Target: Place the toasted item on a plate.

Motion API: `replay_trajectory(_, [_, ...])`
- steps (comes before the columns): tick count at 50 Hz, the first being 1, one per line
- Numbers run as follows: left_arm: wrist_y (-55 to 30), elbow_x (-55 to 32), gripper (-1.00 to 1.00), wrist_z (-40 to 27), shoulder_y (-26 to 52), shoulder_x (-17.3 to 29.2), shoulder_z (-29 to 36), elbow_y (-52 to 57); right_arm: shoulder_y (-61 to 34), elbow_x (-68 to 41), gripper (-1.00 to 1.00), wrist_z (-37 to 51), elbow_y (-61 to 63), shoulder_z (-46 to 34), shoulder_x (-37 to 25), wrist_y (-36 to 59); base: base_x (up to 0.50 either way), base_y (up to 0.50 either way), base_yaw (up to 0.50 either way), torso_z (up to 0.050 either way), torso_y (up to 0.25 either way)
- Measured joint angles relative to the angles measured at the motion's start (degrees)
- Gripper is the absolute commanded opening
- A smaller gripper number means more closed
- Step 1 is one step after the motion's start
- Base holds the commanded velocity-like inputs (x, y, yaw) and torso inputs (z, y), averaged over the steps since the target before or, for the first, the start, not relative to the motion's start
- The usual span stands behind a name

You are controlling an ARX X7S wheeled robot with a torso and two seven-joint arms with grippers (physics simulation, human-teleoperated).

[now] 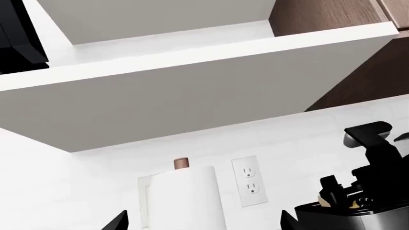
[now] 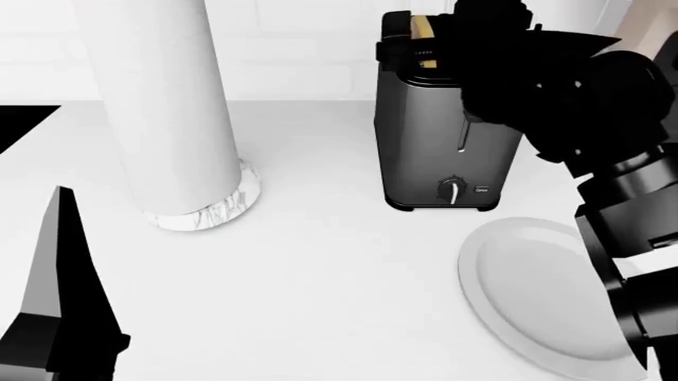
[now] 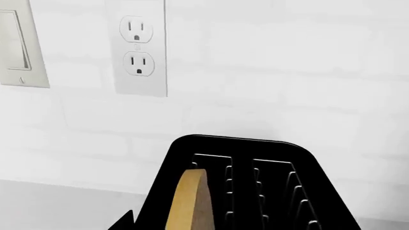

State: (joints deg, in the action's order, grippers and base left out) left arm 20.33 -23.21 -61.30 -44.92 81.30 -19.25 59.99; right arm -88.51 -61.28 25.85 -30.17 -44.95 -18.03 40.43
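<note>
Left gripper point(image 2: 63, 317): nearest the camera, low at the counter's front-left; its opening cannot be judged.
Right gripper point(image 2: 498, 48): above the toaster point(image 2: 445, 143) — grip hidden, nothing visibly held.
Toast point(image 3: 188, 201): upright in a slot — light, stiff, crumbly; pinch its protruding top edge gently.
Plate point(image 2: 541, 294): front-right, bare.

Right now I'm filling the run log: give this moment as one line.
stage: reaching | bread slice: in toaster slot | right gripper: above toaster, grip unclear | plate: bare, beside toaster | left gripper: raised, away
</note>
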Motion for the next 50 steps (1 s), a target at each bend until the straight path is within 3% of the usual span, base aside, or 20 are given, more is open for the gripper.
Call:
replay_trajectory(35, [0.1, 0.6, 1.0, -0.3, 0.0, -0.1, 0.8, 0.0, -0.4, 0.0, 1.0, 0.1, -0.6, 1.2, -0.1, 2.0, 0.0, 0.0, 0.0, 0.0, 0.0])
replay_trajectory(36, [0.1, 0.7, 1.0, -0.3, 0.0, -0.1, 0.8, 0.0, -0.4, 0.1, -1.0, 0.0, -0.6, 1.2, -0.1, 2.0, 0.0, 0.0, 0.0, 0.0, 0.0])
replay_trajectory(50, [0.1, 1.0, 1.0, -0.2, 0.0, -0.2, 1.1, 0.0, -0.3, -0.6, -1.0, -0.5, -0.4, 1.2, 0.1, 2.3, 0.0, 0.0, 0.0, 0.0, 0.0])
